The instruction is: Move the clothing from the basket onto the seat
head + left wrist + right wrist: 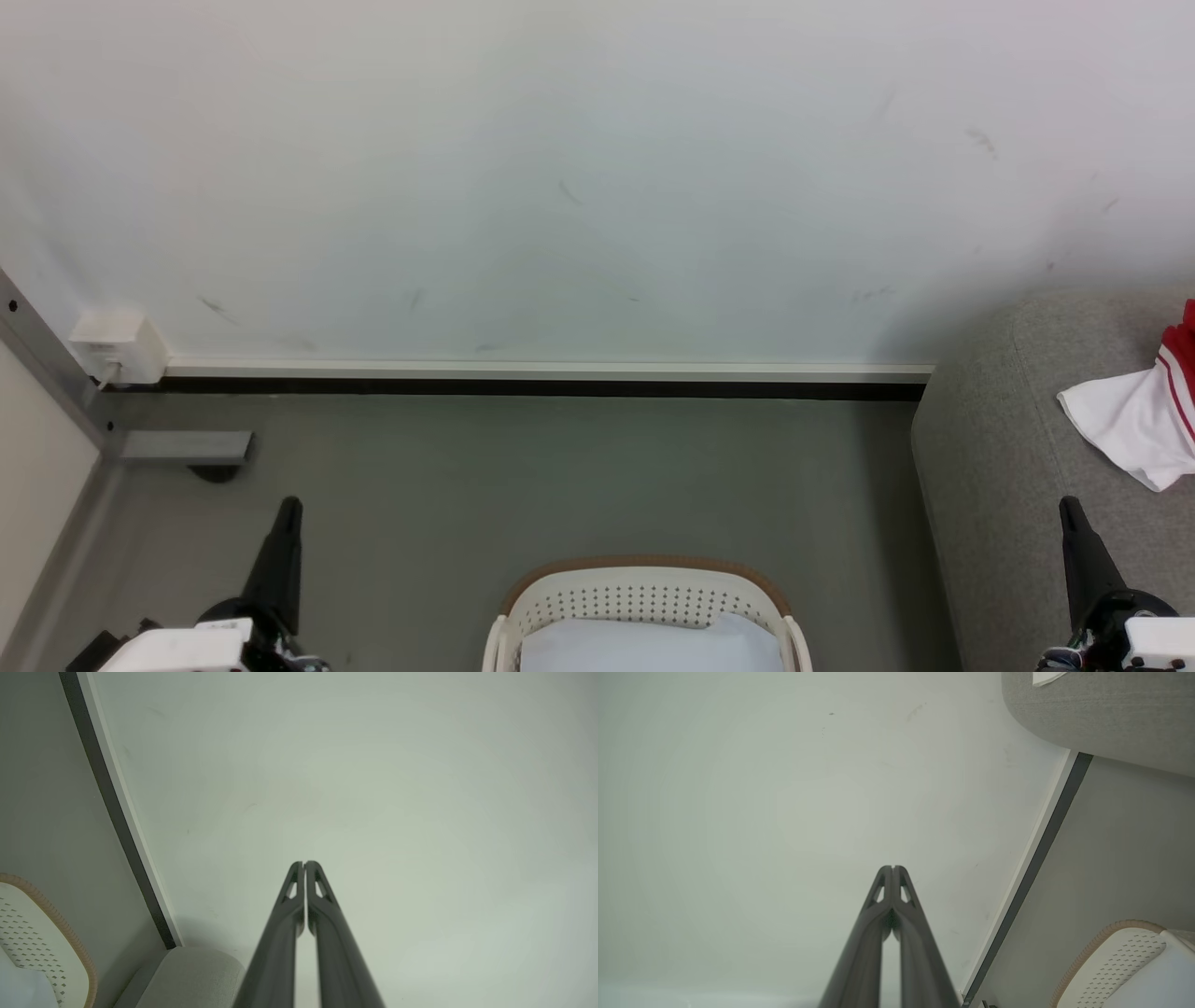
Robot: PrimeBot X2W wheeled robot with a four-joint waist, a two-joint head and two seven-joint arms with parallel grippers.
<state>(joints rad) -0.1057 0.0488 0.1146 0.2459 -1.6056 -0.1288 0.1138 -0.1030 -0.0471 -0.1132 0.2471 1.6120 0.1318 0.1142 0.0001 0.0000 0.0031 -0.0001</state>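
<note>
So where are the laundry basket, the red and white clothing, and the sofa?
basket (644, 602): head view, perforated back wall.
clothing (1125, 425): head view, white panel.
sofa (999, 485): head view, bare grey cushion.

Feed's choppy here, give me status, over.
Left hand shut, empty. Right hand shut, empty. Clothing on seat; basket holds pale fabric. Nothing blocking either hand.

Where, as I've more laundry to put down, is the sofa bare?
The sofa is bare from its left edge, by the floor, across to the clothing, and behind it toward the wall. Its right side is crowded: the clothing lies there.
</note>
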